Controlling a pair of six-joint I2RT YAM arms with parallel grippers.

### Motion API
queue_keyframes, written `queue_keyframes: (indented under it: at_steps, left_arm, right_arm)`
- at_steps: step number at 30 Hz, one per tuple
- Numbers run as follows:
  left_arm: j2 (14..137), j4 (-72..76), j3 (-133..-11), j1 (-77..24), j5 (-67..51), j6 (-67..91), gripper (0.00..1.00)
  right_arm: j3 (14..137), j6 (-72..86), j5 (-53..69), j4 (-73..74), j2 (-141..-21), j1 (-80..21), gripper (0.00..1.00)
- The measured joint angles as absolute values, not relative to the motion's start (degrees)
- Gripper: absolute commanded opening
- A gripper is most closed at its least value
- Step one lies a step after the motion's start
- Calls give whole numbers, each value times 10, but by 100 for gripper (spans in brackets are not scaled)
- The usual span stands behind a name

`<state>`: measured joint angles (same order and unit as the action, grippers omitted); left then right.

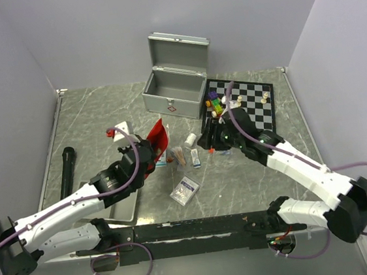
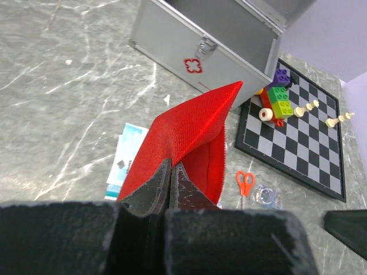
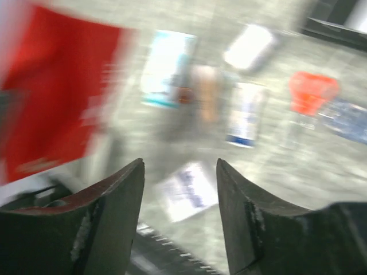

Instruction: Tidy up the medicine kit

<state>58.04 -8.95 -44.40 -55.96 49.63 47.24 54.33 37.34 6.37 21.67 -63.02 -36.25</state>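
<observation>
Case first: the grey metal medicine case [image 1: 173, 102] stands at the far middle of the table with its lid thrown back. It is hard-walled and looks too broad and heavy for one pinch. I'd say it is where things go, not a thing to lift.

Next down is the red mesh pouch [image 2: 189, 129], held up just near-left of the case. The left gripper [image 2: 171, 175] has its jaws closed tight on the lower edge of the fabric. The pouch looks light and floppy and folds over itself above the fingers, so I'd expect it to sag and swing. A hold near the zip edge would likely steer it better than a corner.

The right gripper [image 3: 179, 169] hangs over the loose supplies in the middle, jaws spread wide with nothing between them — though that wrist view is blurred.

Then the small pieces: a flat blue-and-white box [image 2: 127, 152], a clear-wrapped packet [image 1: 185, 190] nearer, a white roll [image 1: 190, 139] and little orange scissors [image 2: 245, 182]. All look light. The wrapped ones are probably slippery, best taken across their narrow sides.
</observation>
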Motion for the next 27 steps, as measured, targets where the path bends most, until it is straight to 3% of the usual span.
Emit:
queue_keyframes:
  at_steps: [10, 27]
  left_arm:
    - [538, -124, -412, -544, 488, 513, 1]
    - [522, -149, -385, -537, 476, 541, 1]
  right_arm:
    - [483, 349, -25, 214, -783, -320, 47]
    - [603, 290, -71, 197, -965, -305, 36]
